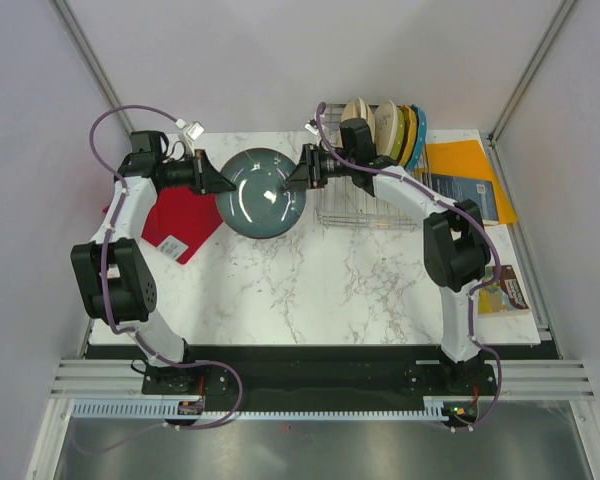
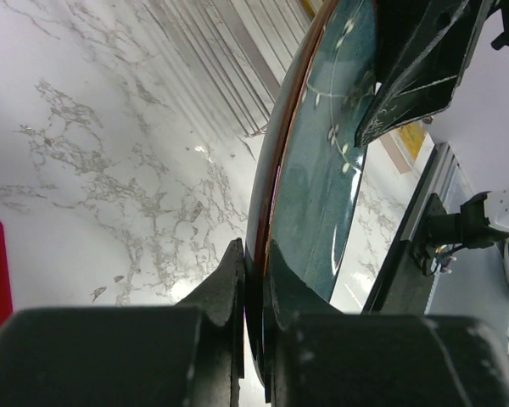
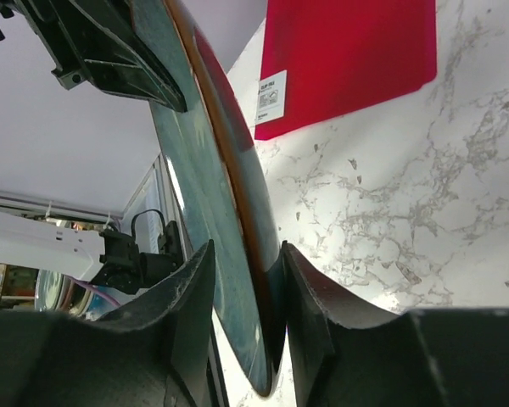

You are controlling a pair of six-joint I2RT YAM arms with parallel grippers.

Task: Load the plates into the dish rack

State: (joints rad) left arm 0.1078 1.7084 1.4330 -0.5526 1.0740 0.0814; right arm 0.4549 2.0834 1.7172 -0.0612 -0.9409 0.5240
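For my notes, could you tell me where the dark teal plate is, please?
In the top view the dark teal plate is held over the table's far middle, between the left gripper and the right gripper, just left of the dish rack.

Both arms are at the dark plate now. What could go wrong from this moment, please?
1. The left gripper pinches the dark plate only by its rim, and the right gripper straddles the opposite rim; whether it clamps yet is unclear. An early release might drop the plate onto the table.
2. The dish rack already holds standing plates; the incoming one could knock them.
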